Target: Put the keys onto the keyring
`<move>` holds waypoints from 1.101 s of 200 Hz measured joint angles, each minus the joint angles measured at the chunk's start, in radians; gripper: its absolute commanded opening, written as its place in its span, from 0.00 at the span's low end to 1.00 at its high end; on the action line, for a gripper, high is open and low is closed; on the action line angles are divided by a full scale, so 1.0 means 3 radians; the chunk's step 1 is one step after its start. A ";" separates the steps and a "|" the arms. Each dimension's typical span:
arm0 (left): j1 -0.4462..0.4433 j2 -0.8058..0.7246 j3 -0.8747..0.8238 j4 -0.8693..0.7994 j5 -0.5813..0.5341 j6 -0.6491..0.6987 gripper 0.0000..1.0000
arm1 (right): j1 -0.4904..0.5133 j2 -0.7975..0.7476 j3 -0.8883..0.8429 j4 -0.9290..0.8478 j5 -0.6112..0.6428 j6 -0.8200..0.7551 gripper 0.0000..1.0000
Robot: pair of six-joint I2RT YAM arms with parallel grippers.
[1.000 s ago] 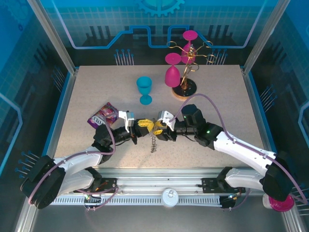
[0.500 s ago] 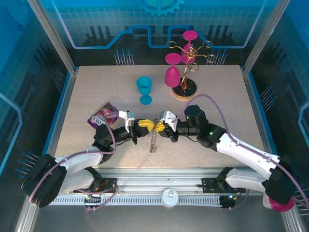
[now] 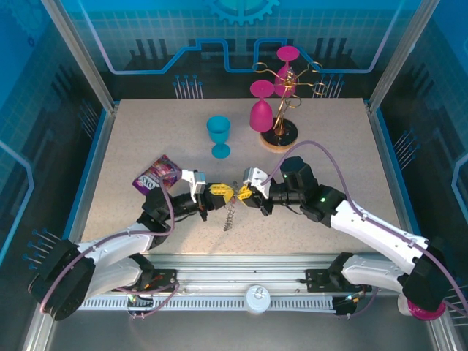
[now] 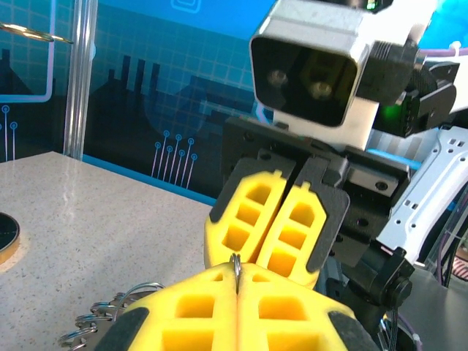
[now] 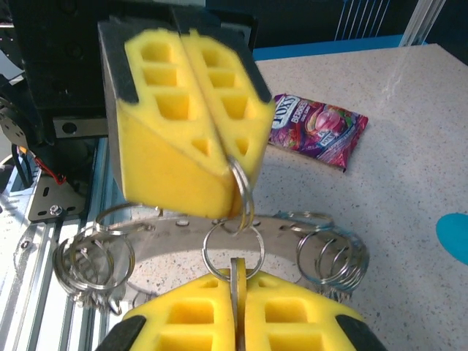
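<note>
Flat grey keyring [image 5: 172,245] at lower centre, tilted nearly edge-on; thin wire loops clustered left, middle and right along rim.

The left arm [image 3: 121,245] and the right arm [image 3: 369,230] are clad in white shells joined by black joint housings. A lilac cable [image 3: 325,148] is looped along each. The left gripper [image 3: 218,190] and the right gripper [image 3: 246,194] are fitted with yellow foam pads [image 4: 292,227] moulded with rectangular pockets and backed by black plates. A white camera box [image 4: 311,62] with two dark lenses is carried at the right wrist, and a green light [image 3: 316,198] is lit behind it.
</note>
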 measured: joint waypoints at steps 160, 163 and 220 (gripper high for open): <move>-0.0001 -0.0357 0.0148 -0.1076 0.0047 0.0518 0.00 | 0.0025 0.0011 0.0214 -0.0295 0.0113 -0.0168 0.01; -0.0001 -0.0366 0.0164 -0.1125 0.0047 0.0552 0.00 | 0.0025 0.0011 0.0214 -0.0306 0.0120 -0.0179 0.01; -0.0001 -0.0431 0.0271 -0.1605 -0.0031 0.0813 0.44 | 0.0045 0.0086 0.0379 -0.0600 0.0263 -0.0354 0.00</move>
